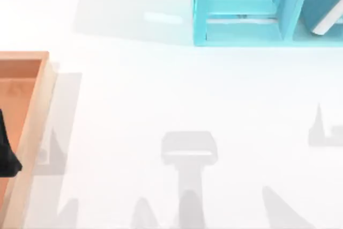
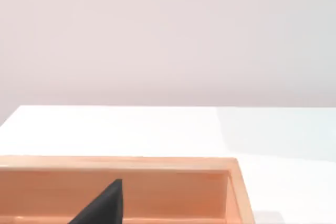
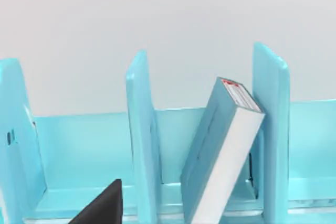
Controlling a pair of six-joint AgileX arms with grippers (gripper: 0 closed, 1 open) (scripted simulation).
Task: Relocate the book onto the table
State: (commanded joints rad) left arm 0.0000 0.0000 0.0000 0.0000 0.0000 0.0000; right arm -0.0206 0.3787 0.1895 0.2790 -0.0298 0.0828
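Book (image 3: 226, 150) tilted in a shelf unit (image 1: 241, 9) slot (leaning on a divider), table (image 1: 177, 95) back right; tray (image 1: 24, 111) left edge.

We are finding the book (image 1: 325, 5) cut off by the top view's right edge, its lower end running past the frame in the right wrist view. The shelf unit (image 1: 241, 9) is running off the top and right. The wooden tray (image 1: 32, 116) is leaving the left edge. Each gripper is showing one dark fingertip, so finger spacing is unreadable.
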